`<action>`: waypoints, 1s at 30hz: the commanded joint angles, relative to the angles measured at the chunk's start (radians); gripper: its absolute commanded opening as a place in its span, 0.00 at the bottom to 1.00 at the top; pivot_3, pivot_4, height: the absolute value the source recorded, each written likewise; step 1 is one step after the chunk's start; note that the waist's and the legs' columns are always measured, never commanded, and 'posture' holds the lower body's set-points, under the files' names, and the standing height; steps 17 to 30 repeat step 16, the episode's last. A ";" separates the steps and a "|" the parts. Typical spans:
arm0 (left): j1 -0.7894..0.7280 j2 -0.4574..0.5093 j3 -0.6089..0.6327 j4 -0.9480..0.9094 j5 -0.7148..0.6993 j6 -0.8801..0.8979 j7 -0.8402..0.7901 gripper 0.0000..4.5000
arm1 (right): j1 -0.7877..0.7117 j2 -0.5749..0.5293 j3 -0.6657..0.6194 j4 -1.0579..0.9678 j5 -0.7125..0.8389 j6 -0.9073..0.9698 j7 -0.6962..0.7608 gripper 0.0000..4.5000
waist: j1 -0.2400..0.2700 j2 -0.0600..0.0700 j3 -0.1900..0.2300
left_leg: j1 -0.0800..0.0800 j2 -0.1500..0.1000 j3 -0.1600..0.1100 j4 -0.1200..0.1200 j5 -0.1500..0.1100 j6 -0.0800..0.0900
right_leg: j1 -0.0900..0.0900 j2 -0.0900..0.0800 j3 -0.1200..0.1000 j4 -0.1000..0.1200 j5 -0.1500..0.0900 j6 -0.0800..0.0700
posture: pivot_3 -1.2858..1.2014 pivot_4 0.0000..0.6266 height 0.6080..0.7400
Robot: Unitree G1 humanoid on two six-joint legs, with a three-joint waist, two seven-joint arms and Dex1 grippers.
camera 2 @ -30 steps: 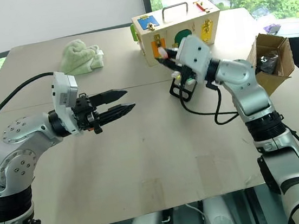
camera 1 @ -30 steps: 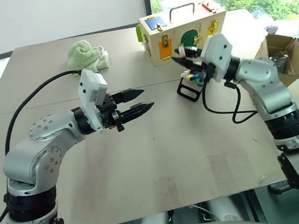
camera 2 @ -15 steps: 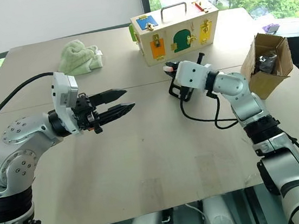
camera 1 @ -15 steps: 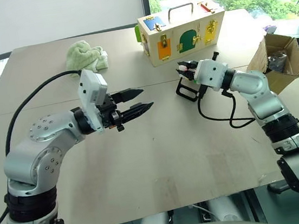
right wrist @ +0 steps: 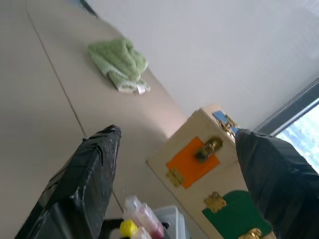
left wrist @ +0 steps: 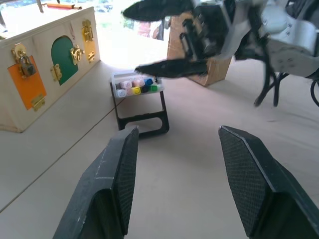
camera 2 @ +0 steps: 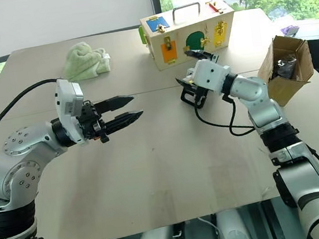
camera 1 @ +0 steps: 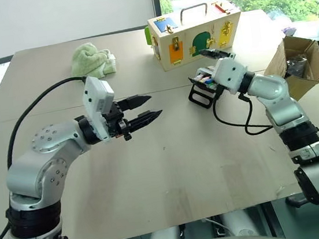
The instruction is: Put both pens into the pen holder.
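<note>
The pen holder (camera 1: 201, 93), a small black-framed tilted rack, stands on the table in front of the wooden box. Several coloured marker ends show in its clear top (left wrist: 135, 85), one of them blue. I cannot tell the pens from the other markers there. My right gripper (camera 1: 198, 66) hangs right over the holder's top, open, with nothing between its fingers (right wrist: 94, 184). My left gripper (camera 1: 146, 109) hovers over the table's middle, left of the holder and pointing toward it. It is open and empty, with its fingers (left wrist: 117, 184) spread.
A wooden box (camera 1: 195, 30) with coloured doors and a handle stands behind the holder. A green cloth (camera 1: 91, 59) lies at the back left. An open cardboard box (camera 1: 300, 58) sits at the table's right edge. A black cable hangs from my right wrist.
My right gripper came down from in front of the wooden box to the holder's top and opened; what it pinched is no longer between its fingers. The left arm stayed put.
</note>
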 commanded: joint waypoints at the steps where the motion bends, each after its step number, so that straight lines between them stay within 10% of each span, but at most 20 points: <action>1: 0.083 0.011 0.002 0.014 0.090 -0.102 -0.006 0.59 | 0.134 -0.064 -0.056 -0.192 0.194 0.157 0.122 0.87 | 0.002 0.000 0.000 | 0.000 0.000 0.000 0.000 0.000 0.000 | 0.000 0.000 0.000 0.000 0.000 0.000 | 0.52 0.24 1.00; 14: 0.449 -0.066 0.071 -0.018 0.205 -0.300 0.036 0.59 | 0.571 -0.251 -0.228 -0.207 0.447 0.417 0.350 0.87 | 0.000 0.001 0.000 | 0.003 0.001 0.000 0.000 -0.005 0.008 | 0.003 -0.003 0.000 0.001 0.000 0.000 | 0.52 0.24 1.00; 30: 0.480 -0.070 0.080 -0.022 0.195 -0.314 0.026 0.59 | 0.588 -0.256 -0.239 -0.188 0.441 0.397 0.374 0.87 | 0.002 0.002 -0.001 | 0.003 0.001 0.000 0.000 -0.005 0.008 | 0.003 -0.003 0.000 0.001 0.000 0.000 | 0.52 0.24 1.00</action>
